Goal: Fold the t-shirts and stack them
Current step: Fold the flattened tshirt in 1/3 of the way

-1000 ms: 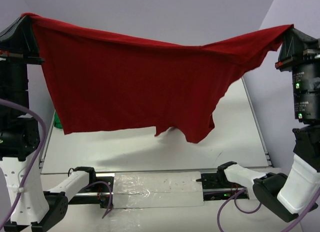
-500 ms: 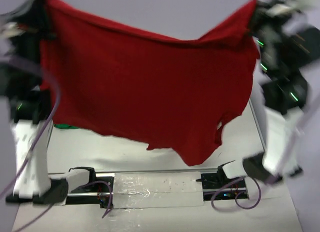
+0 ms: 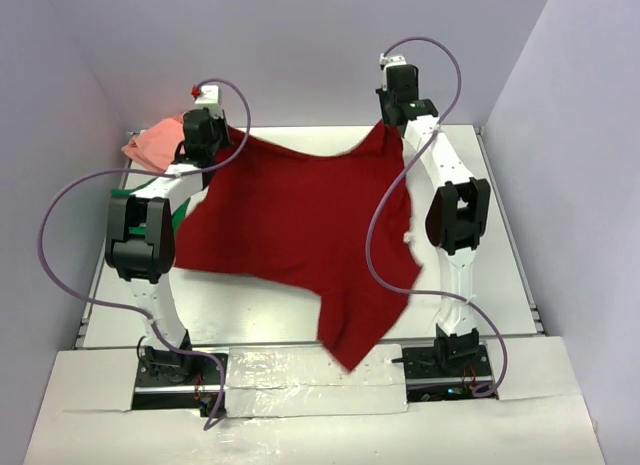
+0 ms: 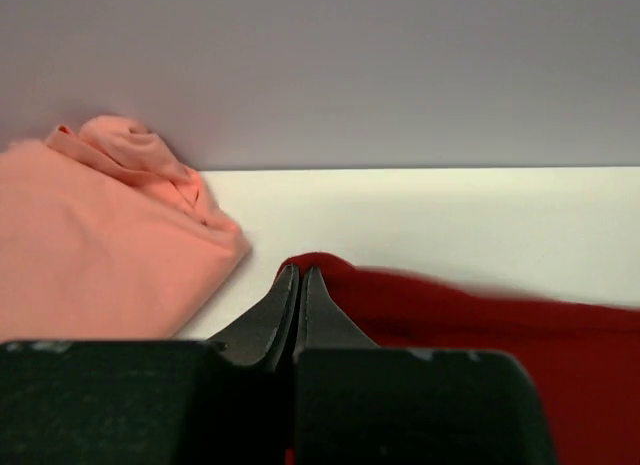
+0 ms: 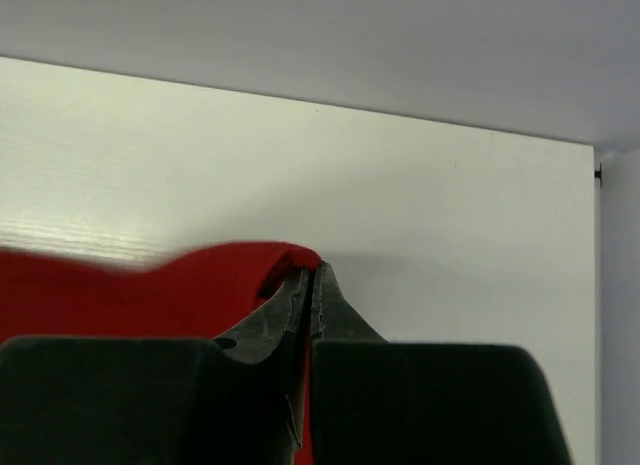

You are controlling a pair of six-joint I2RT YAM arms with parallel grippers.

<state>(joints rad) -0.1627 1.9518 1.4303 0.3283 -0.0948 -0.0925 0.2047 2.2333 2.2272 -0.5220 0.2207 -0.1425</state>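
Observation:
The dark red t-shirt [image 3: 290, 215] hangs spread above the white table, and its near end reaches the front edge. At the far left corner of the shirt my left gripper [image 3: 228, 135] is shut on the cloth. The left wrist view shows its tips [image 4: 298, 271] pinching the red hem [image 4: 450, 310]. The right gripper [image 3: 392, 125] is shut on the far right corner, with its tips [image 5: 312, 272] closed on red cloth [image 5: 150, 290]. A salmon pink t-shirt [image 3: 150, 145] [image 4: 90, 235] sits folded at the back left. A bright green t-shirt [image 3: 181, 217] peeks out behind the left arm.
Both arms stretch far across the table [image 3: 480, 185], close to the back wall. Purple cables loop beside each arm. A plastic-covered strip [image 3: 300, 380] runs between the arm bases at the near edge. Purple walls close in the left, right and back.
Both arms have swung from high near the camera down to the far side of the table. They carried the red shirt with them, so it now hangs over the table, not yet laid down.

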